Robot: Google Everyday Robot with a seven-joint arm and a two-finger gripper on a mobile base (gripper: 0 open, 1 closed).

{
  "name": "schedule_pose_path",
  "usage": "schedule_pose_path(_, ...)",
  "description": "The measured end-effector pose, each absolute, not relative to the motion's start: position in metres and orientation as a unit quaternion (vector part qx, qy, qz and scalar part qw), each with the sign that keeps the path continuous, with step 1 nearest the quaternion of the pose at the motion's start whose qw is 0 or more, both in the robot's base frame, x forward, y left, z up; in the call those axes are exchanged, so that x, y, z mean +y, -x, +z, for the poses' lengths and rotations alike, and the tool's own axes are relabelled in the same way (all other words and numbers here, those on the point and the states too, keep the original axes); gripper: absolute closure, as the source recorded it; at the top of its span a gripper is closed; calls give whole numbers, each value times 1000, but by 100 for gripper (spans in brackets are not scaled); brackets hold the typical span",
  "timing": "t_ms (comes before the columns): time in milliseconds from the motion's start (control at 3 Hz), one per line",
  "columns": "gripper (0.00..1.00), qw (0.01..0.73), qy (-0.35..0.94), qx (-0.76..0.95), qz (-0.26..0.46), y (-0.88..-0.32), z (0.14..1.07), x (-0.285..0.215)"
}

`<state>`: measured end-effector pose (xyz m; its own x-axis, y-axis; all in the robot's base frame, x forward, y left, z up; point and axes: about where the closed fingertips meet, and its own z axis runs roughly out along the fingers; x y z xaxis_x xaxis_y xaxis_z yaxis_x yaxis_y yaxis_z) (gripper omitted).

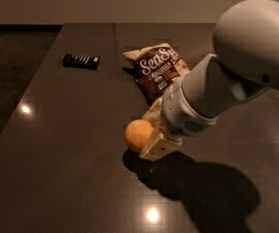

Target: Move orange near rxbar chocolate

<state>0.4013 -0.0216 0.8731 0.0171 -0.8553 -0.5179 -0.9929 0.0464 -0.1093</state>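
The orange is held between the cream fingers of my gripper, lifted a little above the dark table; its shadow lies on the table below. The gripper is shut on it near the table's middle. The rxbar chocolate, a small flat black bar with white lettering, lies at the far left of the table, well apart from the orange. My grey arm comes in from the upper right.
A brown-and-cream "Sea S..." chip bag lies just behind the gripper, between it and the table's far edge. The table's left edge drops to dark floor. Bright light spots reflect on the tabletop.
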Motion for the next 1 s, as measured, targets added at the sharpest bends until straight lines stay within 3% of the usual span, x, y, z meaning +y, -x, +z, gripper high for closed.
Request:
schedule_pose_path(333,100,244,622,733,126,-431,871,-68)
schedule_pose_path(667,100,243,597,755,117,-448,864,-83)
schedule_pose_path(1000,83,241,576,774,105,-461,858,-94)
